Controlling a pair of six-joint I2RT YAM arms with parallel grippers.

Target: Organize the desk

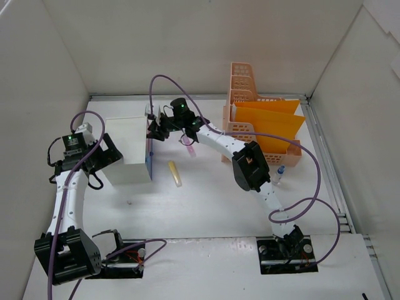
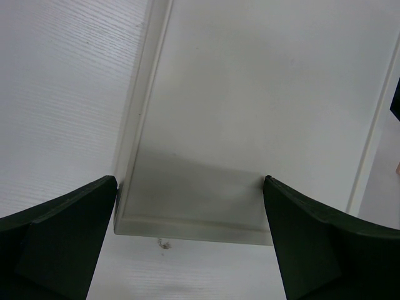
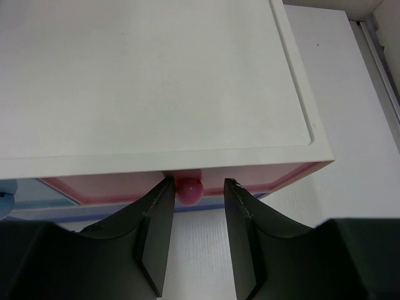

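The white table (image 1: pixel 219 206) lies flat under everything, with its long axis from left to right in the top view, and its near edge is cut off at the bottom of the frame. On it stand one white drawer unit (image 1: pixel 128 147) at centre left and one orange rack (image 1: pixel 240 81) holding two folders (image 1: pixel 269 125) at upper right. One yellow stick (image 1: pixel 176 173) and one pink item (image 1: pixel 189 150), partly hidden by the right arm, lie between them, and one small bottle (image 1: pixel 278 174) lies beside the rack. The right fingers (image 3: pixel 156 231) stand apart, one on each side of a pink knob (image 3: pixel 189 189), not clenched on it. The left fingers (image 2: pixel 62 237) are spread wide at the unit's edge; whether they press on it is hard to tell.
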